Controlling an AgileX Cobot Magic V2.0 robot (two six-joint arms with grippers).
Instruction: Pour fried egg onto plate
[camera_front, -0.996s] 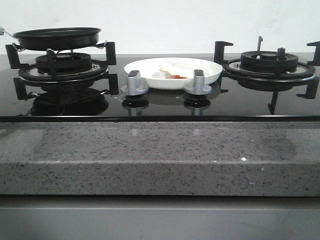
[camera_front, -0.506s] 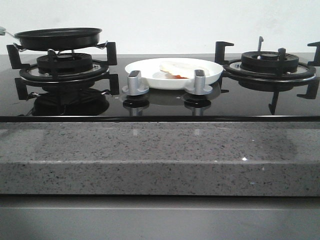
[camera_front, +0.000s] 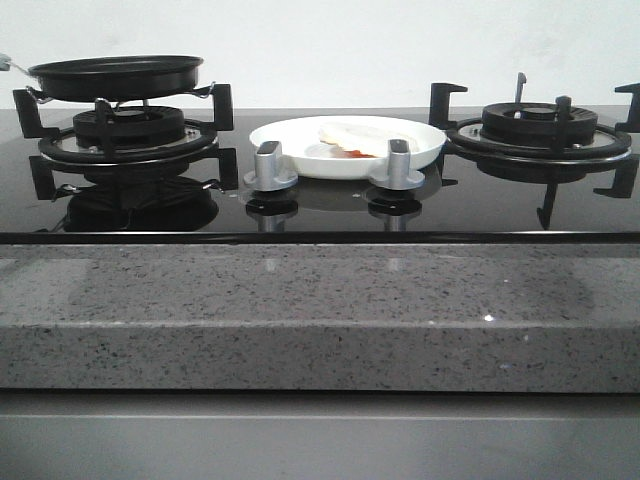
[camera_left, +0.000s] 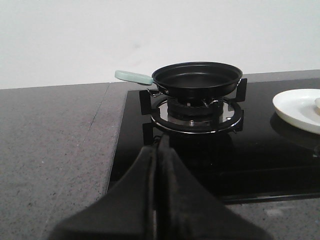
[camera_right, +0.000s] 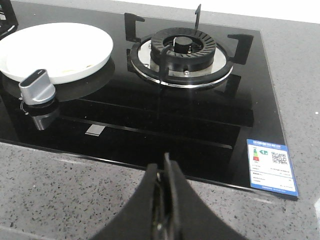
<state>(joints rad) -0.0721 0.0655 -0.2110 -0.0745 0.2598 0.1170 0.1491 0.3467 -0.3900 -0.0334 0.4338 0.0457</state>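
Already done by the look of it: fried egg (camera_front: 352, 137) lying in plate (camera_front: 345, 146), forward and to the right of left gripper (camera_left: 158, 150), nearer right gripper (camera_right: 165, 170), both pressed together, empty.

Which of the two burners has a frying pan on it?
The left burner carries the black frying pan; the right burner is bare.
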